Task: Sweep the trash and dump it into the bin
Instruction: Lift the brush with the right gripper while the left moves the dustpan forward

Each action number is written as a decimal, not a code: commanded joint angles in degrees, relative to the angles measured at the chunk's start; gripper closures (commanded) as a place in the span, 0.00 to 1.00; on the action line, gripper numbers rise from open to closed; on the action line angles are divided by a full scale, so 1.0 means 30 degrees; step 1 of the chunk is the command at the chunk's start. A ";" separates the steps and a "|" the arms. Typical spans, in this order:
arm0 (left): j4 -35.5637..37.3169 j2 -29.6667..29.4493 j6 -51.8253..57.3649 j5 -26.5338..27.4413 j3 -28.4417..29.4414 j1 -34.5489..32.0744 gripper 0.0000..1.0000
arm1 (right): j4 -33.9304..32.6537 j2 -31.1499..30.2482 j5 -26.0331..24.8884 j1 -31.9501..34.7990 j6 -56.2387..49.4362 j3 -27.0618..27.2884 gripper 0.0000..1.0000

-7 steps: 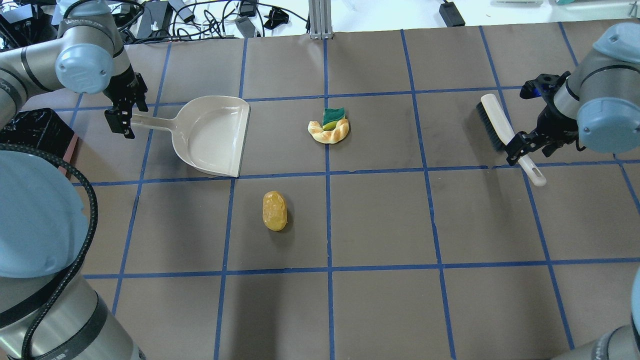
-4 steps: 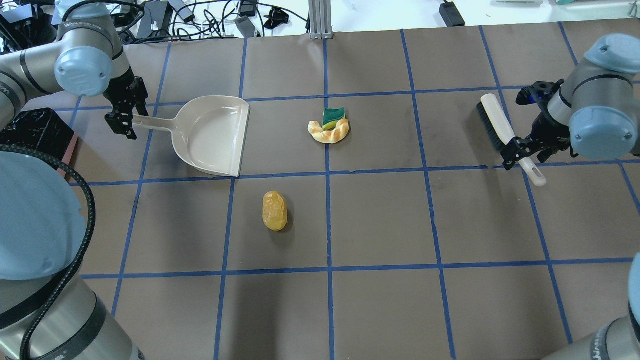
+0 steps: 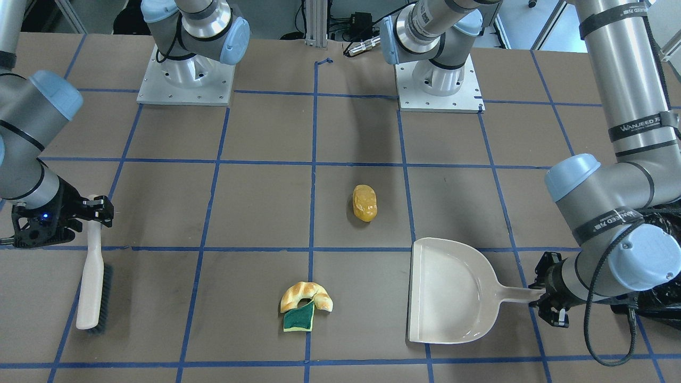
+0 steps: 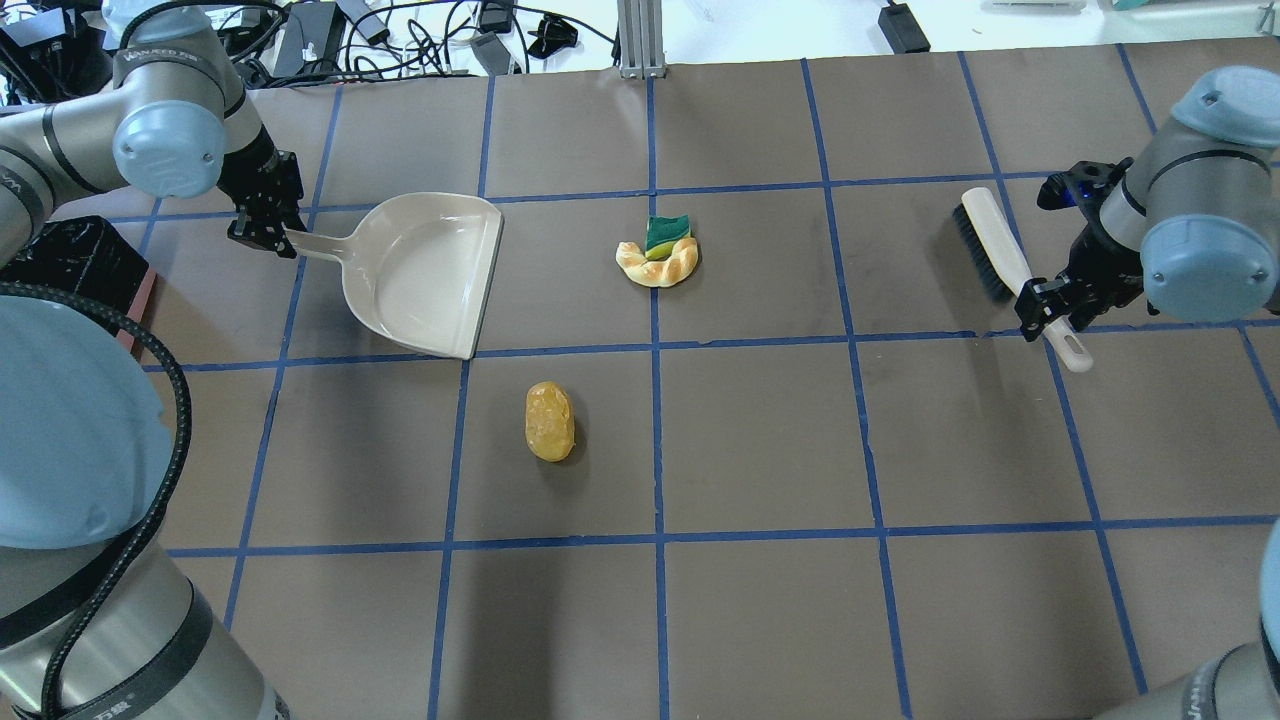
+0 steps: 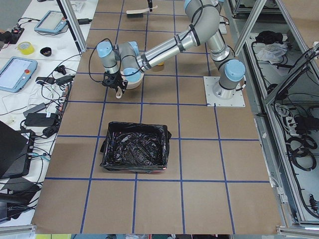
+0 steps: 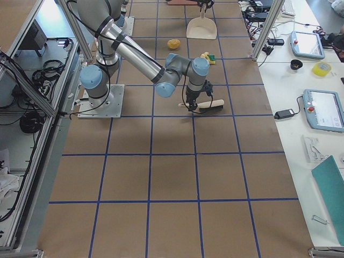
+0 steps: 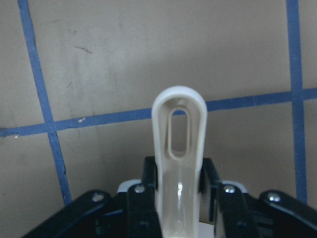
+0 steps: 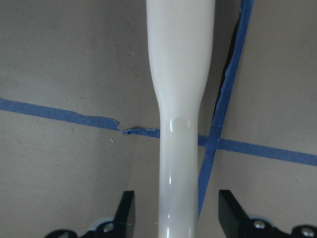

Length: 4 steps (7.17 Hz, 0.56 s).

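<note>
Since earlier, dustpan swung slightly; left gripper clamped on handle tip. Brush handle straddled by right gripper, jaws apart. Croissant piece, sponge scrap touching mid-table; oval nearer robot; bin at table's left end. Risk: tip-held dustpan pivoting under sweep pressure.

We see bright, even light from above on the brown table; the yellow-orange lump and dustpan cast short, soft shadows. Small glare spots sit on the brush handle. Our wrist views blur slightly at the near edge.
</note>
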 commanded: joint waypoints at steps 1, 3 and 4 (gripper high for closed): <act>0.0152 0.0031 0.0132 -0.0251 -0.0143 0.0209 1.00 | 0.0090 0.0119 -0.0267 0.0000 0.0088 0.0178 0.53; 0.0123 0.0294 -0.0216 -0.0018 -0.0321 0.0210 1.00 | 0.0062 -0.0026 -0.0238 0.0029 0.1286 0.0443 0.54; -0.0487 0.0701 -0.1176 0.0041 -0.0146 -0.0022 1.00 | 0.0032 -0.0056 -0.0238 0.0058 0.1261 0.0385 0.69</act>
